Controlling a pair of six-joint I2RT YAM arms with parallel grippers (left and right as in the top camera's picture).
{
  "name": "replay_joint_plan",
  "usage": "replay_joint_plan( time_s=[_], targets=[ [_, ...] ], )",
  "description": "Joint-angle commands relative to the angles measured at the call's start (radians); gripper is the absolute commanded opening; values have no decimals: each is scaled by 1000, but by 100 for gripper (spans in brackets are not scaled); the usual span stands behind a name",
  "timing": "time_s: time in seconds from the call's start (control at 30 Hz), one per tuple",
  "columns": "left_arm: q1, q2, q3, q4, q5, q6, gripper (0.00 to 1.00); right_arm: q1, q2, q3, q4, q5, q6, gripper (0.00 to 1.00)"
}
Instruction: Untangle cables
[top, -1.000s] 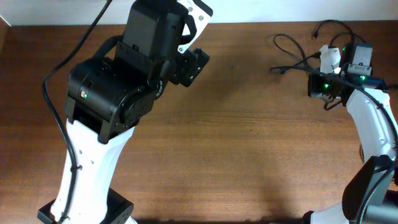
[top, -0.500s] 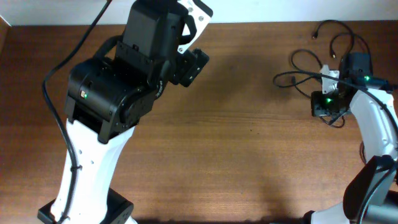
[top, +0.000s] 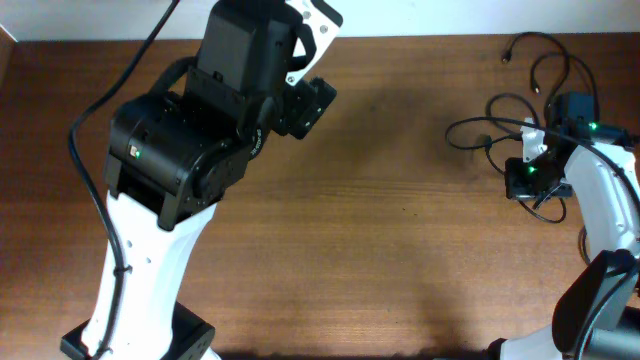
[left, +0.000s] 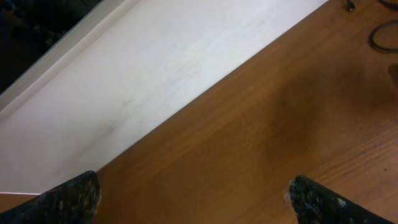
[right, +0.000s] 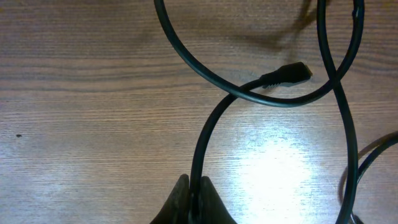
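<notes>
1 cable clamped in right claw, perhaps 2 looping beyond, left claw apart

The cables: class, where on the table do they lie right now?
In the overhead view the cables sprawl at the far right of the table, near its back edge, looped around the right gripper, which is shut on one cord.

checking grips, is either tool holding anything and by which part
The right tool is shut on a cable, pinching its cord partway back from the plug. The left tool is open, empty.
</notes>
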Motion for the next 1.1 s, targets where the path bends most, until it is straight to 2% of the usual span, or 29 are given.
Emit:
replay_joint_plan(
  time_s=[0.0, 0.03, 0.07, 0.1, 0.33, 0.4, 0.57, 0.77, 1.07],
  targets=[
    [4, -2, 17, 10, -17, 13, 99, -5, -21, 17, -8, 14, 21, 4],
    [4, -2, 17, 10, -17, 13, 99, -5, -21, 17, -8, 14, 31, 43],
    [4, -2, 17, 10, -17, 13, 99, -5, -21, 17, -8, 13, 39, 74],
    [4, -2, 17, 10, -18, 13, 99, -5, -20, 17, -9, 5, 39, 100],
    [4, -2, 17, 10, -18, 13, 99, -2, -21, 17, 10, -17, 36, 98],
    [4, -2, 17, 10, -18, 13, 99, 4, -32, 17, 38, -70, -2, 98],
    [4, -2, 17, 10, -18, 13, 99, 24, -146, 50, 141, -192, -30, 99],
    [4, -2, 17, 10, -18, 13, 99, 24, -303, 186, 208, -343, -30, 98],
    [4, -2, 17, 10, -37, 13, 99, 24, -386, 217, 348, -388, -60, 98]
  ],
)
